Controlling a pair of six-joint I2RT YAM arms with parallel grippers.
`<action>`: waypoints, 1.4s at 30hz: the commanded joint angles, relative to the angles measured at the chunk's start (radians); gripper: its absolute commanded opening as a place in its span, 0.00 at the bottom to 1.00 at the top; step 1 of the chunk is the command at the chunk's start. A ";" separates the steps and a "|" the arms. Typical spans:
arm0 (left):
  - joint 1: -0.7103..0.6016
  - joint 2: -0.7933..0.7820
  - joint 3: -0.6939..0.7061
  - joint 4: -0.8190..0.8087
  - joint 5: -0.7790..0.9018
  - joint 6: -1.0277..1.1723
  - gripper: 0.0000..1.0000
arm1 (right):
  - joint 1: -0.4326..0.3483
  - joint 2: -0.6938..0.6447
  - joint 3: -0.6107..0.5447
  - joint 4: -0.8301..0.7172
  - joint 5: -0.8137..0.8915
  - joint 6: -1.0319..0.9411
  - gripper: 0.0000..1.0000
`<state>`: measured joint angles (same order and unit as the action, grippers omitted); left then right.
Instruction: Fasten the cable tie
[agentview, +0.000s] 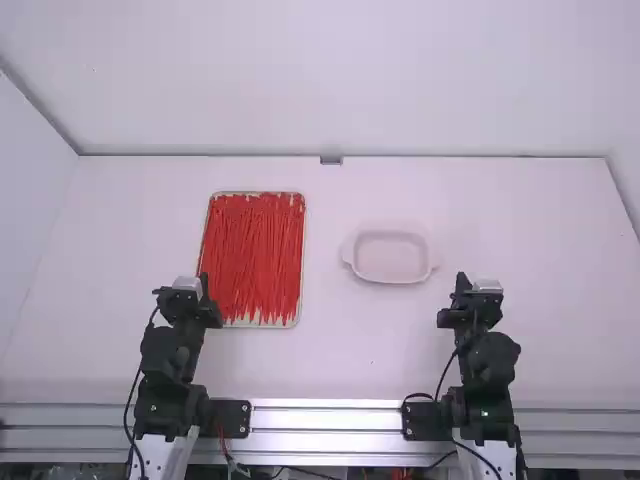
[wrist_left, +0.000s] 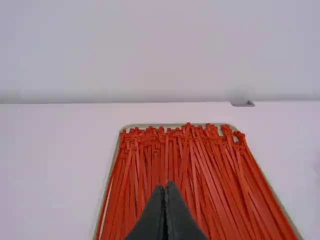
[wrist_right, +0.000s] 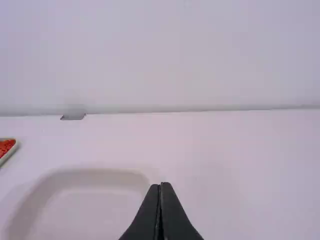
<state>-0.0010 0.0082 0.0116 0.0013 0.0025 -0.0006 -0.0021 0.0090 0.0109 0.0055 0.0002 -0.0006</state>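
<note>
White table (agentview: 120, 230) carried a tray (wrist_left: 109, 180) of red cable ties (agentview: 252, 258) left of centre, a white dish (agentview: 388, 232) to its right. At the tray's near edge hung the left gripper (wrist_left: 165, 186), near the dish the right gripper (wrist_right: 160, 186); both finger pairs were pressed together. Ties were judged light, flexible, slippery, densely packed; single straps looked hard to isolate, so a mid-strap pinch probably suited

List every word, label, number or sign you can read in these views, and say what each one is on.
There is no readable text in any view.
The red cable ties and their tray show no print.
The white dish is plain and unmarked.
The white table and the small grey tab at its far edge have no markings.
</note>
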 joint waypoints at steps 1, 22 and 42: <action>0.000 0.000 0.000 0.000 0.000 0.000 0.00 | 0.000 0.000 0.000 0.000 0.000 0.000 0.00; -0.005 0.182 0.114 -0.017 0.014 -0.020 0.17 | 0.004 0.172 0.081 0.025 -0.017 0.032 0.17; -0.021 0.605 0.378 -0.100 0.046 -0.033 0.54 | 0.116 0.540 0.310 -0.032 0.045 0.073 0.54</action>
<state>-0.0113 0.5770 0.3443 -0.0944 0.0319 -0.0296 0.0948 0.5217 0.2691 -0.0254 0.0139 0.0605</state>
